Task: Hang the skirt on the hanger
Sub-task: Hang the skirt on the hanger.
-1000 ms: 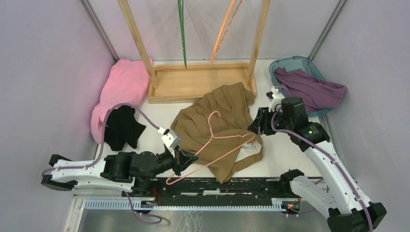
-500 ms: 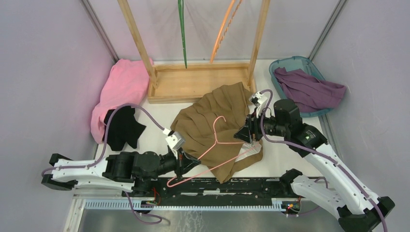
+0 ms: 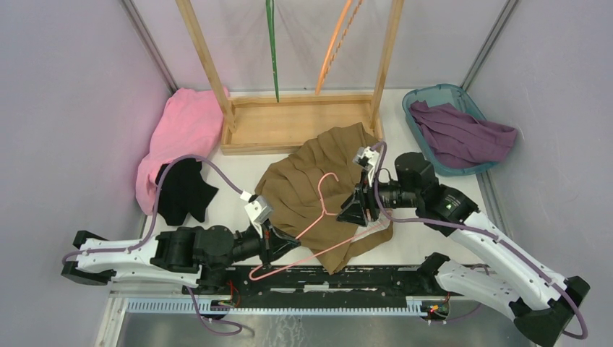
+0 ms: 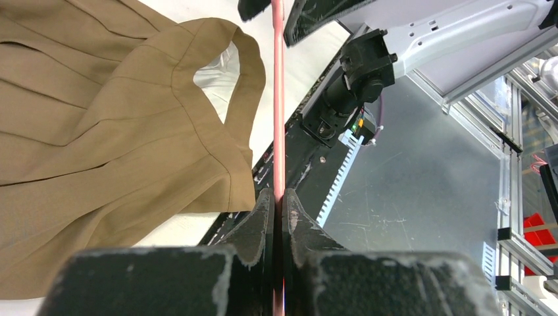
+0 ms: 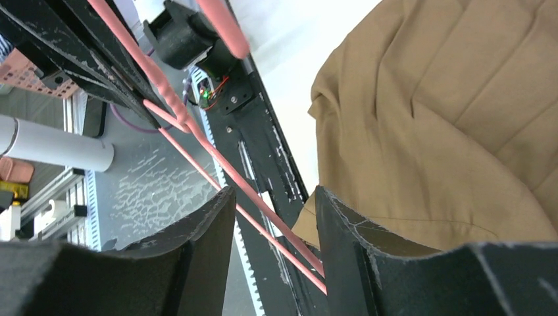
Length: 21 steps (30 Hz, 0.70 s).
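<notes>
Change: the right gripper (image 5: 274, 191) has swung left, away from the teal basket (image 3: 431, 95), and now hangs over the near right part of the skirt (image 3: 303, 184).
Meaning: both arms now meet at the hanger (image 4: 278, 99), so threading it into the waistband looks like the step in hand (a judgement only).
Left pincer: the left gripper (image 4: 278, 201) has stayed clamped tight on the pink hanger's left shoulder.
Right pincer: the jaws stand apart. The hanger's wire shows in the gap between them, but nothing is pinched.
Skirt: brown and pleated, it lies flat mid-table, not yet on the hanger. The hanger lies across it, and its waistband opening faces near right.
Edges: the black rail at the near table edge lies close under the hanger's low end. The wooden rack (image 3: 300, 124) stands just beyond the skirt.
Room: bare table shows right of the skirt. On the left lie a black cloth (image 3: 184, 191) and a pink cloth (image 3: 181, 130).
</notes>
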{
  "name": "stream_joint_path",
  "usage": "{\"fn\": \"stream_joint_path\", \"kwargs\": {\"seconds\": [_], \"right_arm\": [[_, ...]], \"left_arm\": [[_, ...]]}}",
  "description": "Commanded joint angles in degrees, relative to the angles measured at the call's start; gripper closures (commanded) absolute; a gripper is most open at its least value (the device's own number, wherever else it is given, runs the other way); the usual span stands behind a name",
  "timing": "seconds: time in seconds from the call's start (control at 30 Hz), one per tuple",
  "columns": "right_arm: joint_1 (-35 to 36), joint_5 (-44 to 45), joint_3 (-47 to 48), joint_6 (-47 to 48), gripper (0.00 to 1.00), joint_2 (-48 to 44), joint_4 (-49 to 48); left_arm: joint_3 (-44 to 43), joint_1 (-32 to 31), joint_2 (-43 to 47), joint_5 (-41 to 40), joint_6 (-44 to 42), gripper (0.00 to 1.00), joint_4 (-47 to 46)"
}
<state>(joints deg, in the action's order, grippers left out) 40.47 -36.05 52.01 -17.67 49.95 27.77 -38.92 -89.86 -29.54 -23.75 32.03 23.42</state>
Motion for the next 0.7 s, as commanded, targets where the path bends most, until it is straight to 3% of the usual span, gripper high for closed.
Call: {"fn": "stream_joint_path", "kwargs": {"seconds": [0.0, 0.07, 0.17, 0.3, 0.37, 0.5, 0.67], "right_arm": [[3.4, 0.3, 0.2, 2.0, 0.48, 1.5, -2.4], [4.9, 1.3, 0.0, 2.1, 0.52, 2.2, -2.4], [7.0, 3.3, 0.0, 2.5, 0.74, 2.8, -1.8], [8.5, 5.8, 0.1, 2.9, 0.91, 2.6, -0.7], [9.2, 7.0, 0.3, 3.4, 0.98, 2.2, 0.4], [10.4, 7.9, -0.2, 4.7, 0.99, 1.4, 1.0], [12.1, 9.0, -0.9, 5.1, 0.99, 0.7, -0.3]], "left_arm": [[-2.3, -0.3, 0.3, 0.4, 2.0, 0.97, -4.0], [-2.2, -0.3, 0.8, 0.2, 2.1, 0.97, -4.0], [-2.3, -0.3, 1.3, -1.0, 2.5, 0.97, -3.4], [-3.0, -0.3, 0.7, -3.0, 3.3, 0.97, -1.9], [-3.6, -0.3, -0.2, -4.0, 3.5, 0.85, -0.7], [-4.3, -0.3, -3.1, -3.6, 2.3, 0.59, -1.3], [-4.3, -0.2, -5.1, -3.5, 0.6, 0.43, -4.1]]}}
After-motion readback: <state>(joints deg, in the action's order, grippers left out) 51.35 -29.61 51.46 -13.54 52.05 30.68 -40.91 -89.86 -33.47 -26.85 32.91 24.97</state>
